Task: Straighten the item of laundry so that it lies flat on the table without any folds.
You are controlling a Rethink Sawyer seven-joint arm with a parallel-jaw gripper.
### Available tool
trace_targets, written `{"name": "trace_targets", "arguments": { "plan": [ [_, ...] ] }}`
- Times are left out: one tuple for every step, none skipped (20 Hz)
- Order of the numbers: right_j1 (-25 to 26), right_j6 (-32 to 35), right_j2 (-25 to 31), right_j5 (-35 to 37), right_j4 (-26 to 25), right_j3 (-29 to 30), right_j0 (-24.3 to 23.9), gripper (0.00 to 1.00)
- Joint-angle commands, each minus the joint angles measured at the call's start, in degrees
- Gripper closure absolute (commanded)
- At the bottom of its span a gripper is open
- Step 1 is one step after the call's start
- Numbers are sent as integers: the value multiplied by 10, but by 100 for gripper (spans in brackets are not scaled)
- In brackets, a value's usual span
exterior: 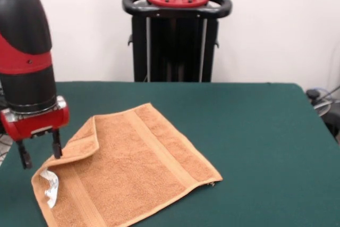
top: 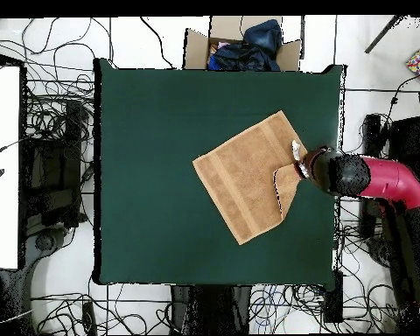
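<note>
The orange-tan towel lies on the dark green table, near its front-left part in the front view. Most of it is spread out, but its left corner is folded over onto itself. A white tag shows at the near left corner. My gripper hangs at the towel's left edge, open, with one finger above the rim of the folded flap and the other off the cloth. In the overhead view the towel lies right of the table's middle, with my gripper at its right corner by the tag.
The robot's black pedestal stands behind the table's far edge. In the overhead view a cardboard box with dark cloth sits beyond the table's top edge, cables cover the floor, and a white bench stands at the left.
</note>
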Motion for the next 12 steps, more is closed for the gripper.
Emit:
{"name": "trace_targets", "arguments": {
  "plan": [
    [-55, 111, -35, -37, 3, 103, 84, 0],
    [-61, 129, -42, -47, 3, 115, 92, 0],
    [-64, 146, -49, -58, 5, 126, 100, 0],
    [-68, 163, -56, -69, 6, 136, 108, 0],
    [-68, 177, -64, -76, 10, 143, 117, 0],
    [-68, 189, -71, -86, 13, 150, 125, 0],
    [-70, 199, -78, -95, 16, 155, 133, 0],
    [-72, 209, -86, -104, 19, 161, 140, 0],
    [-75, 214, -91, -110, 24, 166, 146, 0],
    [-74, 216, -97, -115, 30, 168, 153, 0],
    [-75, 218, -103, -121, 34, 170, 159, 0],
    [-73, 217, -108, -125, 38, 168, 164, 0]
  ]
}}
